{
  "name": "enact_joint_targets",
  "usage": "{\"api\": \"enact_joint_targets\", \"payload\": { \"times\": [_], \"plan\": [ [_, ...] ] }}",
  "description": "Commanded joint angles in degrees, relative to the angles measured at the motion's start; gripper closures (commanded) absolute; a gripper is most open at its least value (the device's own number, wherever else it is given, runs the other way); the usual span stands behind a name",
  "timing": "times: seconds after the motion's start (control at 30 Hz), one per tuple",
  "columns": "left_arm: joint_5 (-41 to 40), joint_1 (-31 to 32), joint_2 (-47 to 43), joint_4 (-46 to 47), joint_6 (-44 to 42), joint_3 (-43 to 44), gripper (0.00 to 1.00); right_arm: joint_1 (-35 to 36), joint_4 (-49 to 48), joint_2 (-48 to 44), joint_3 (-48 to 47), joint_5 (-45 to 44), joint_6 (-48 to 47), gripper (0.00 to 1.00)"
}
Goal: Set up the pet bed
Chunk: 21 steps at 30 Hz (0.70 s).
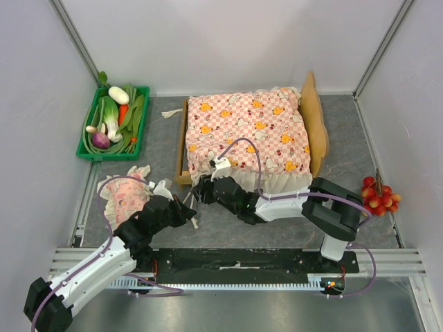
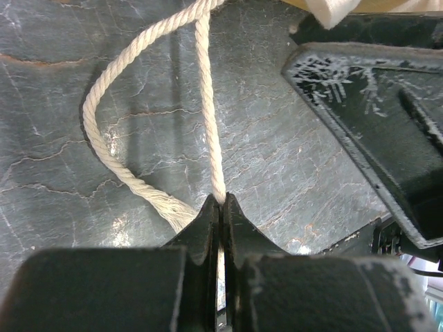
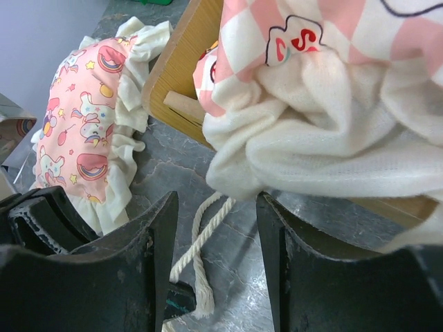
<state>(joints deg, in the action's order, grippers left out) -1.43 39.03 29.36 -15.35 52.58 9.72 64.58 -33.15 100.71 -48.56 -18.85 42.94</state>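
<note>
The left tool [image 2: 221, 204] is clamped on a white rope [image 2: 208, 104]. The right tool [image 3: 216, 207] stands parted and empty at the near foot corner of the pet bed [image 1: 317, 121]. The mattress [image 1: 246, 128] already lies in the bed, its frill overhanging. The pillow [image 1: 124, 194] lies on the counter [image 1: 228, 232] beyond the bed's foot, apparently yet to be placed. The rope's attachment and the bed's base are hidden.

Count from the top view.
- pet bed [image 1: 317, 114]: 1, at centre.
- pink-checked mattress [image 1: 246, 131]: 1.
- pink frilled pillow [image 1: 126, 196]: 1, at 8 o'clock.
- green tray [image 1: 109, 157]: 1, at 10 o'clock, holding 1 carrot [image 1: 122, 113], 1 white radish [image 1: 118, 95] and 1 purple bulb [image 1: 100, 140]. Its green stalks are too tangled to count.
- red fruit bunch [image 1: 378, 196]: 1, at 3 o'clock.
- white rope [image 2: 206, 104]: 1.
- End effectors: 2, the left end effector [image 2: 221, 200] and the right end effector [image 3: 216, 228].
</note>
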Motion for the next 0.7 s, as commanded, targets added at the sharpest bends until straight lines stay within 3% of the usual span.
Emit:
{"api": "enact_joint_targets", "payload": {
  "times": [0.0, 0.67],
  "plan": [
    [-0.9, 0.1, 0.0, 0.6, -1.9, 1.5, 0.98, 0.8, -4.7, 2.5, -2.6, -3.0, 2.1, 0.44],
    [0.2, 0.1, -1.7, 0.5, -1.1, 0.7, 0.98, 0.7, -7.9, 11.9, -9.4, -9.9, -1.4, 0.52]
  ]
}}
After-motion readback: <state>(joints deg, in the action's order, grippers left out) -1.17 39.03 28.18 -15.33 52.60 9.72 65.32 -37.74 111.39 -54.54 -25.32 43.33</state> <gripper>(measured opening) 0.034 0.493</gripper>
